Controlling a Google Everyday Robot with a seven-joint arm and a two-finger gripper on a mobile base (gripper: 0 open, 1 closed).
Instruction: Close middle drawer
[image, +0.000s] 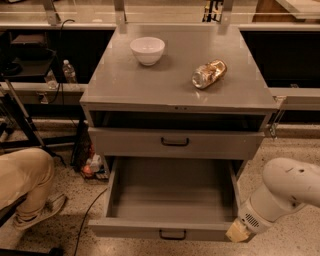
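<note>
The middle drawer is pulled far out of the grey cabinet. Its deep tray is empty, and its low front carries a small black handle. Above it, the taller-fronted top drawer stands slightly out, with a dark gap over it. The lowest drawer is hidden under the open one. My gripper, at the end of the white arm, is at the bottom right, against the right end of the middle drawer's front.
A white bowl and a golden can lie on the cabinet top. A person's leg in tan trousers is at the left on the speckled floor. A water bottle and cables are at the left.
</note>
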